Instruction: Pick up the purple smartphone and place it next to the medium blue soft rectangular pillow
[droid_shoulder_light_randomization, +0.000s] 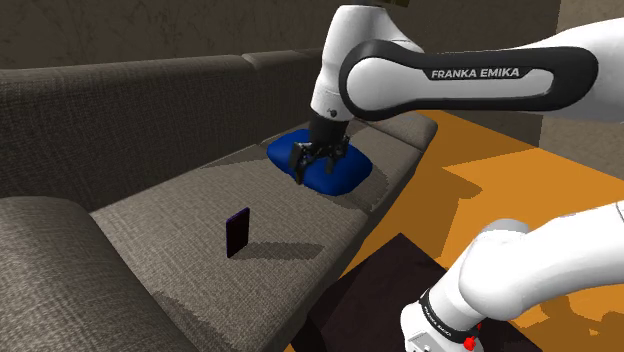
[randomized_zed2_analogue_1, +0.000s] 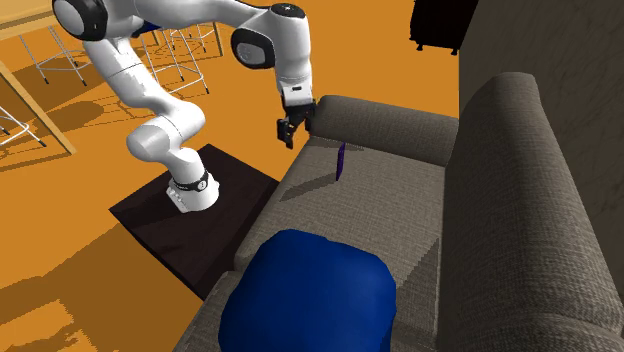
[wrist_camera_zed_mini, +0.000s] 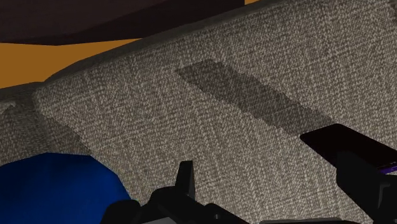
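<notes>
**Gripper open above the sofa, phone not yet taken**

You have the gripper (randomized_zed2_analogue_1: 290, 134) with its two fingers standing apart, and nothing is between them. In the second exterior view it hangs over the front edge of the sofa (droid_shoulder_light_randomization: 170, 205) seat, near the purple smartphone (randomized_zed2_analogue_1: 341, 160) but not touching it.

The smartphone stands upright on its thin edge on the grey seat cushion, about halfway between the front edge and the backrest, on the side of the seat closer to the armrest. In the wrist view its dark face (wrist_camera_zed_mini: 347, 145) shows just beside one finger.

The blue pillow (droid_shoulder_light_randomization: 345, 172) lies flat on the same seat, toward the other end, well apart from the smartphone. In the shoulder view the gripper (droid_shoulder_light_randomization: 318, 165) is seen in front of the pillow.

The arm's dark stand (droid_shoulder_light_randomization: 385, 285) is on the orange floor (droid_shoulder_light_randomization: 480, 170), just beside the front of the sofa.
</notes>
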